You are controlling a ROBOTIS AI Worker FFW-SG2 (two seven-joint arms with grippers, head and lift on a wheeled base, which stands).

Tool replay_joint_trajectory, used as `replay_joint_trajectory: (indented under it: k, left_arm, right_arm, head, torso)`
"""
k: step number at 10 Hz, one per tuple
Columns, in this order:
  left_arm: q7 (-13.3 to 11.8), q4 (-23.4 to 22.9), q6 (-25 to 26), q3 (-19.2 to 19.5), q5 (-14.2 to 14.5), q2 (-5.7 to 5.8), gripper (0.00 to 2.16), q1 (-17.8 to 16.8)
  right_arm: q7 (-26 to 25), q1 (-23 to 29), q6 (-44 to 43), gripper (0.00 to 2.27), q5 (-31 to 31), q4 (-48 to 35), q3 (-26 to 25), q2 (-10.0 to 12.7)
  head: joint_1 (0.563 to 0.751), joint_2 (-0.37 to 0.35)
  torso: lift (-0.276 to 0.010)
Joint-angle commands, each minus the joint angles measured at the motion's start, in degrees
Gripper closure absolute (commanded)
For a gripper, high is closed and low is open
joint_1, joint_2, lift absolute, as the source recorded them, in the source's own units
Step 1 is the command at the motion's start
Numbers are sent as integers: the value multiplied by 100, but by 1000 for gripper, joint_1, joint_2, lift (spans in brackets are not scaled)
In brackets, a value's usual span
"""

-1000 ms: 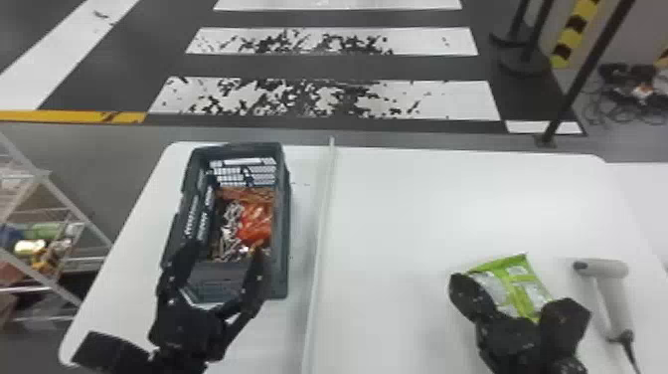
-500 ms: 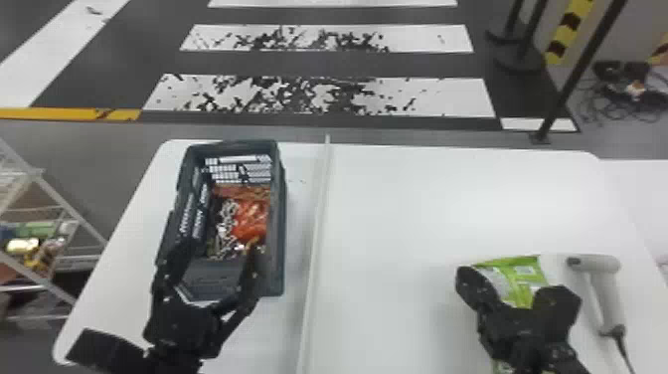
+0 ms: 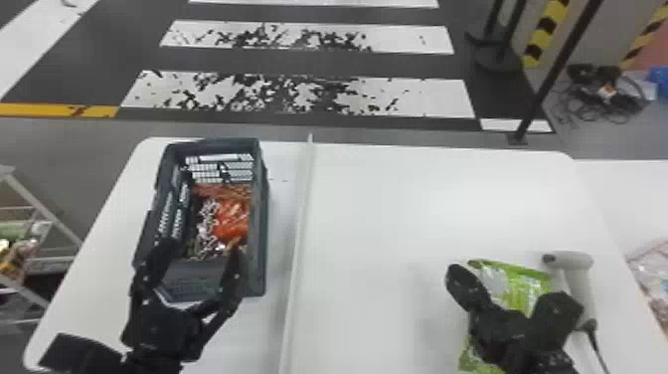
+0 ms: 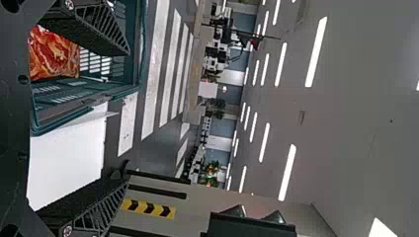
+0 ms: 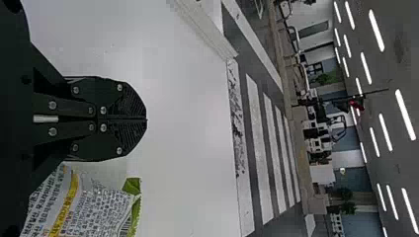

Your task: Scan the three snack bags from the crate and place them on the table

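Green and silver, one snack bag (image 3: 519, 293) lies on the table (image 3: 397, 224) beside the scanner (image 3: 580, 281), its long axis running roughly near to far. Above it, the right pincer (image 3: 462, 286) is clenched, nothing in its grasp. The left pincer (image 3: 203, 253) gapes wide and empty over the near end of the crate (image 3: 261, 238), which holds red-orange packets (image 3: 231, 219).

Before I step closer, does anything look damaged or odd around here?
Yes: beyond the flat white table, the broad white floor stripes are blotched with ragged black patches, as if the paint has worn off. Nothing looks spilled on the table.
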Motion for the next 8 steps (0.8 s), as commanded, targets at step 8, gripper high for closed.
replay_joint_trajectory:
  k: [8]
  left_arm:
    - [-4, 108, -27, -52, -7, 0, 76, -106]
  right_arm:
    - [-186, 521, -1181, 2240, -230, 165, -947, -37]
  head:
    - [695, -131]
  torso:
    - [-37]
